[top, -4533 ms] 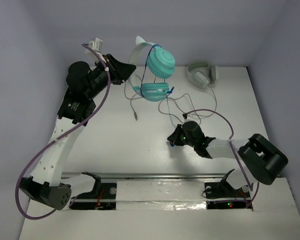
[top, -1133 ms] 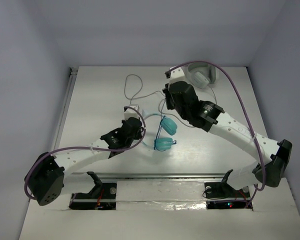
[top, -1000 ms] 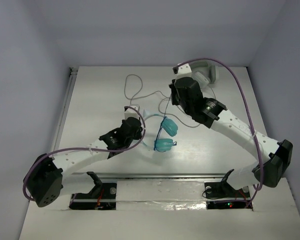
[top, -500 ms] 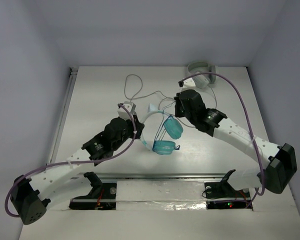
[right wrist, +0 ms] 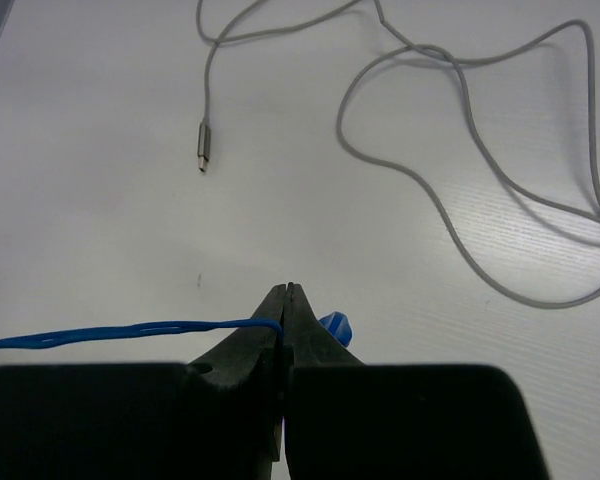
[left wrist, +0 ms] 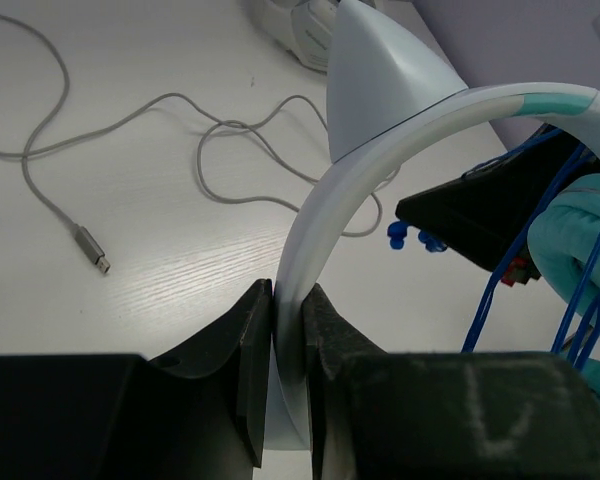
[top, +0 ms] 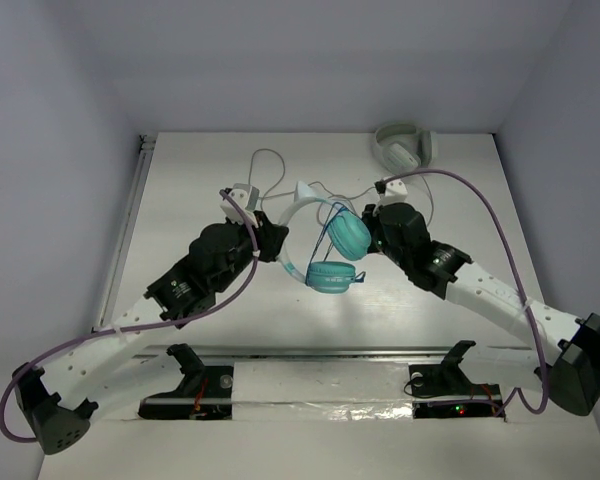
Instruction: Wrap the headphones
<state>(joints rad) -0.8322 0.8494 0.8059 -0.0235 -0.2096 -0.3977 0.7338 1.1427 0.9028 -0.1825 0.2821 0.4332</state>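
1. Headphones (top: 325, 245): mid-desk in the top view, apparently held up off the surface rather than lying flat. The two teal cups (top: 332, 275) sit at about 5 o'clock from the white headband (left wrist: 315, 240).
2. Left fingers (left wrist: 252, 330): clamped on the headband, one on each side of the strip, at 9 o'clock from the cups.
3. Right fingers (right wrist: 276, 310): pressed together on the blue cable (right wrist: 130, 328), which runs off taut toward 9 o'clock in the wrist view. They sit at 3 o'clock from the cups, just beside them.
4. A small blue piece (right wrist: 332, 328) shows right behind the right fingertips. It may be the plug or a tie; I cannot tell.
5. Progress, as a judgement: several blue strands already cross the cup and band in the left wrist view, so some turns look laid. Wrapping is partway, likely past the middle, since little loose blue cable is visible.
6. Left to do: take up the held stretch, then secure the end and set the headphones down.
7. Bystanders: grey headphones (top: 404, 148) at 1 o'clock on the desk (top: 180, 200), with their grey cable (right wrist: 460, 230) trailing beneath the work. It could snag.
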